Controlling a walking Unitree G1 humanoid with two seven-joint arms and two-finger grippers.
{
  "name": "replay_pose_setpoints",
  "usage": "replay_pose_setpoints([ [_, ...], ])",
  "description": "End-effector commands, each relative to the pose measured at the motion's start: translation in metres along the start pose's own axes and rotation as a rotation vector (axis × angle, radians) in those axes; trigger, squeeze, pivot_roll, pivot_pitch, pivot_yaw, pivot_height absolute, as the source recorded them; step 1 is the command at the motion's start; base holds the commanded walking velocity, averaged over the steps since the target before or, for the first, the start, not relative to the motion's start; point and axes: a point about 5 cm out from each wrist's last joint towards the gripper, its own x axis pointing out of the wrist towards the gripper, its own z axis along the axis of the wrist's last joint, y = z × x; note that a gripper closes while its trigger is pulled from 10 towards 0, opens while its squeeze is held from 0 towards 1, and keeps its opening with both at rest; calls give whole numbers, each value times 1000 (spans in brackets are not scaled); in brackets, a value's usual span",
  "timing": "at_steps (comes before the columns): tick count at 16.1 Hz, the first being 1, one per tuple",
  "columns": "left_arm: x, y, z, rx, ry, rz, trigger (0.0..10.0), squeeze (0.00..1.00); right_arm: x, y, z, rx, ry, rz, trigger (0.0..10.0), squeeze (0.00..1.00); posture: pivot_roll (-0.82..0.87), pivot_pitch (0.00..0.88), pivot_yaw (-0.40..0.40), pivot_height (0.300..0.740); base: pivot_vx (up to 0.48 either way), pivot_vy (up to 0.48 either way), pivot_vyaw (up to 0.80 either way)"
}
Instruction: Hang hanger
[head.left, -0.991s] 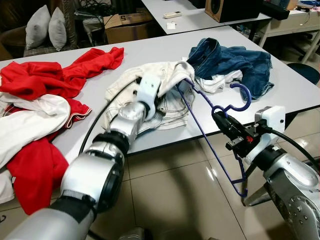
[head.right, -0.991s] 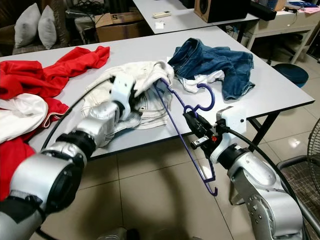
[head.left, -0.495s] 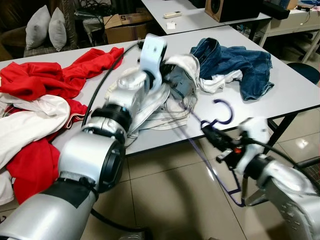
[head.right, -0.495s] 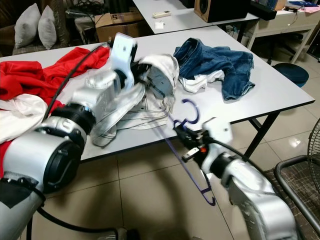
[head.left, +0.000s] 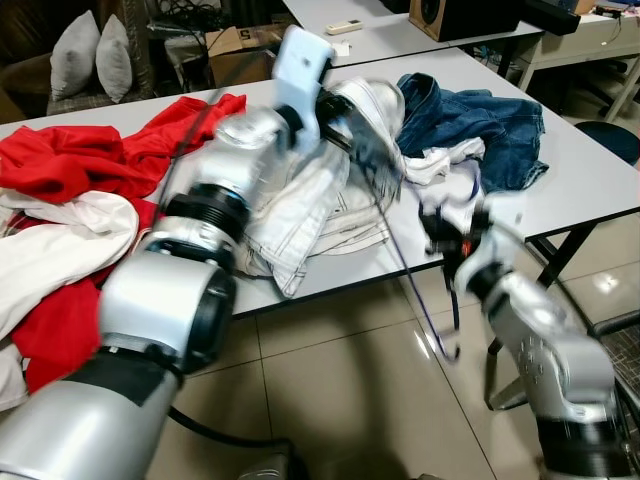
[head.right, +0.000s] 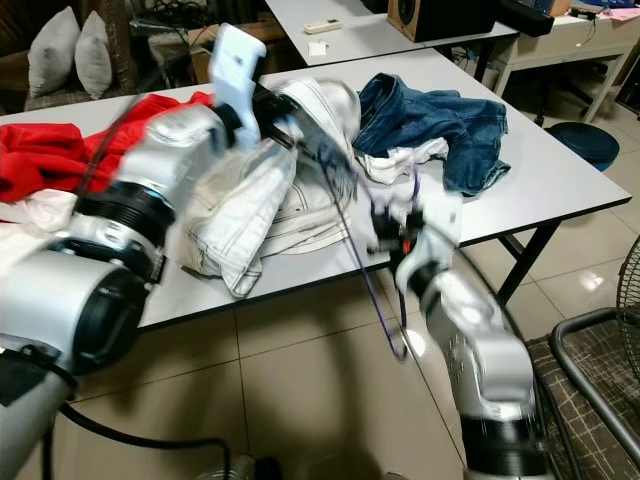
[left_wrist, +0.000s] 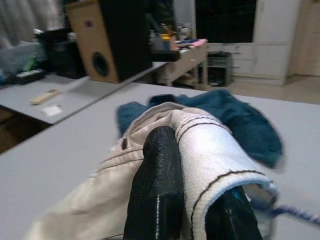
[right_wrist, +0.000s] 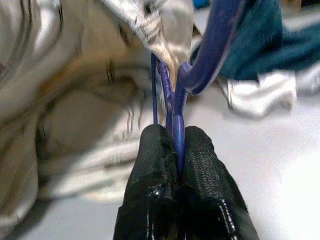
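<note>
Nearest the camera, in the lower right of the head view, the right pincer (right_wrist: 175, 165) was clamped tight on the neck of the thin purple wire hanger (head.left: 440, 330), just below its hook. Compared with half a second earlier, this arm had swung inward toward the table's front edge, so the hanger's frame now dangled over the tiled floor (head.left: 340, 400) just off the grey table (head.left: 590, 190). Higher, near the upper centre, the left pincer (left_wrist: 192, 200) had closed on a fold of the cream-white stitched garment (head.left: 300, 215) and raised it further off the table. The hanger's upper part ran up into that lifted cloth, which suggested the garment was being worked onto the hanger or freed from it; hanging itself looked some way off.

Room was tight between the two arms at the table edge, while the floor below was open. Farther back lay crumpled blue denim jeans (head.left: 470, 120) at upper right and red clothing (head.left: 90, 160) at upper left.
</note>
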Motion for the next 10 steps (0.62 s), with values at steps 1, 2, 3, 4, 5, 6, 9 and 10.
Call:
replay_pose_setpoints([
  [1,-2,9,22,35,-53,35,0,0,0,-5,3,13,-26,-24,10000,0,-16,0,92,740,0,0,0],
  [2,-10,25,33,45,-79,91,0,0,2,-4,12,12,-69,4,10000,0,-9,0,87,740,0,0,0],
  [3,-12,29,36,50,-86,104,0,0,3,-3,15,8,-85,12,10000,0,-9,0,87,740,0,0,0],
  [4,-19,40,51,60,-126,134,0,0,3,-6,34,-24,-169,7,10000,0,-7,0,88,740,0,0,0],
  [5,-22,45,59,56,-147,142,0,0,2,-7,45,-27,-211,10,10000,0,-7,0,88,740,0,0,0],
  [6,-28,54,73,49,-186,170,0,0,-1,-7,65,-21,-286,31,10000,0,-7,0,88,740,0,0,0],
  [9,-42,69,90,-5,-241,199,0,0,-13,-14,74,1,-302,17,10000,0,-2,0,90,740,0,0,0],
  [10,-40,65,79,-3,-199,165,0,0,-14,-22,51,-32,-184,-30,10000,0,-1,0,89,740,0,0,0],
])
